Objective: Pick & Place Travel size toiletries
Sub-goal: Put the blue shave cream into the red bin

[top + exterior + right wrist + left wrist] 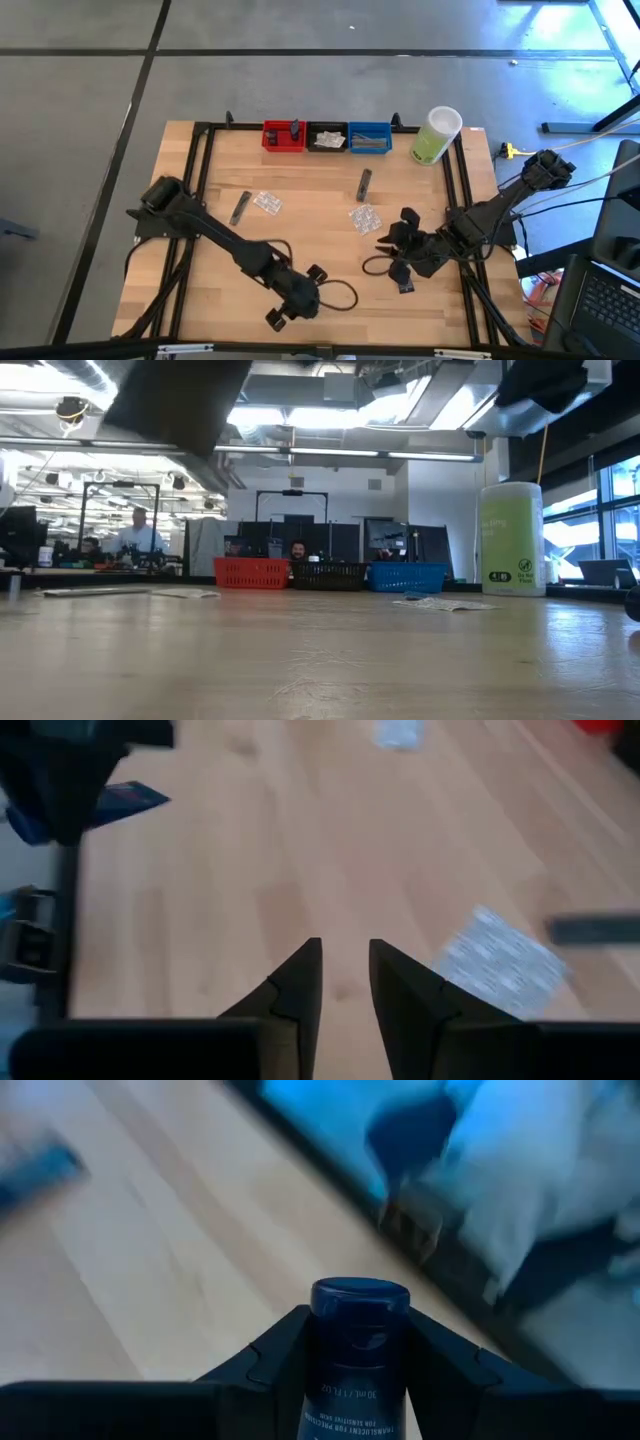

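Observation:
My left gripper (298, 298) is near the table's near edge, shut on a dark navy mini tube (358, 1380) with white print. My right gripper (345, 982) hovers right of centre (402, 250), its fingers a narrow gap apart with nothing between them. Flat on the wood lie a grey sachet (240, 207), a clear packet with white contents (267, 202), a dark slim item (363, 183) and a second clear packet (364, 218), which also shows just ahead of the right fingers (500, 962). My left gripper pinches the navy tube's body between its two fingers, one on each side just below the round cap end (360, 1295). The cap sticks out past the fingertips. The tube runs along the fingers and is lifted clear of the table.
Along the far edge stand a red bin (283, 136), a black bin (327, 137) and a blue bin (370, 137), each with items inside. A tall pale-green container with a white lid (435, 135) stands to their right. A black frame rims the table (200, 160). People sit in the room beyond.

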Robot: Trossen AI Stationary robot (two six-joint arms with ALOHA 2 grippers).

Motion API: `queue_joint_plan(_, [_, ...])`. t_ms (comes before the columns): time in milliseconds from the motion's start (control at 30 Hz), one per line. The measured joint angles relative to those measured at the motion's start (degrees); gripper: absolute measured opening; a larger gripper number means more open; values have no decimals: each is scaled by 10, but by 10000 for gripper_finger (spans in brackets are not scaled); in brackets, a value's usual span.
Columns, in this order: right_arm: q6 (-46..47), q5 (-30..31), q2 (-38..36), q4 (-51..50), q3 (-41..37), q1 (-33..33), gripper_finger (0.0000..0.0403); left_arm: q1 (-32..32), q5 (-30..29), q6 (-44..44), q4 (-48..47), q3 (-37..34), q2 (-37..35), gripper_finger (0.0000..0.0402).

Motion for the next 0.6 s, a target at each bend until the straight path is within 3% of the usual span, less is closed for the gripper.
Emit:
queue_joint_plan(367, [-225, 4, 80, 257, 0, 34, 75, 30, 114, 83, 193, 1, -120, 137])
queue_joint_plan(600, [-383, 1, 93, 437, 0, 32, 91, 31, 172, 146, 260, 1, -162, 137])
